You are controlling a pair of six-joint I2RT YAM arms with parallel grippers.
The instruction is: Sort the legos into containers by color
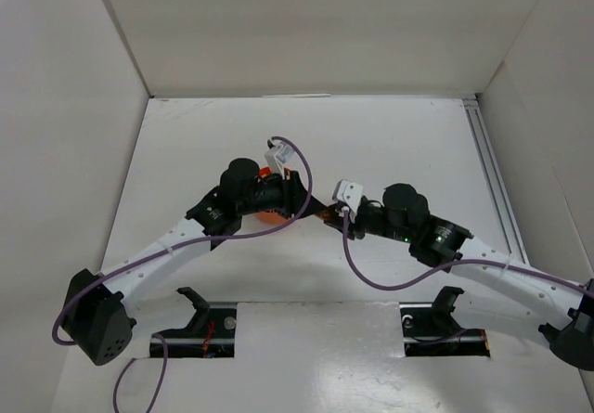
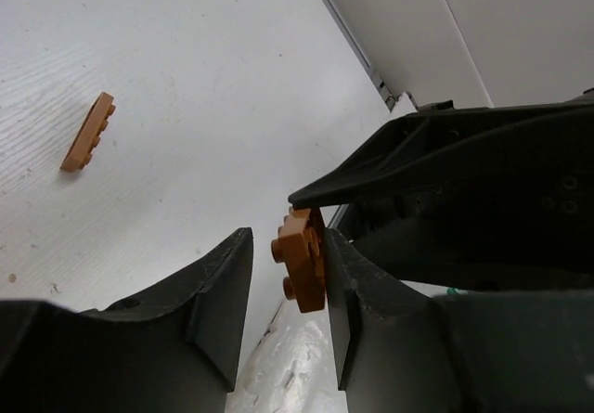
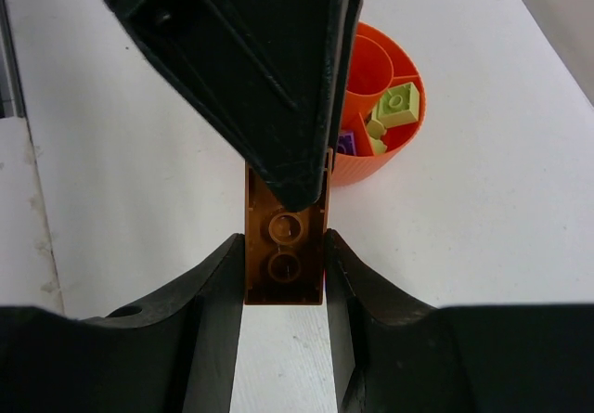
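Left gripper (image 2: 288, 237) fingers fill the left wrist foreground, narrowed about a small brown flat plastic brick (image 2: 302, 260). One pad is at its hollow underside; a gap shows at the studded face, so no grip is made. The brick stands on edge, long axis near level.

Right wrist view: the right gripper (image 3: 283, 237) clamps the same brick by its long sides, axis running along the fingers. A round orange plastic dish (image 3: 380, 162) lies beyond.

Top view: both grippers meet beside the dish.

Advice: the left should close squarely before the right releases.
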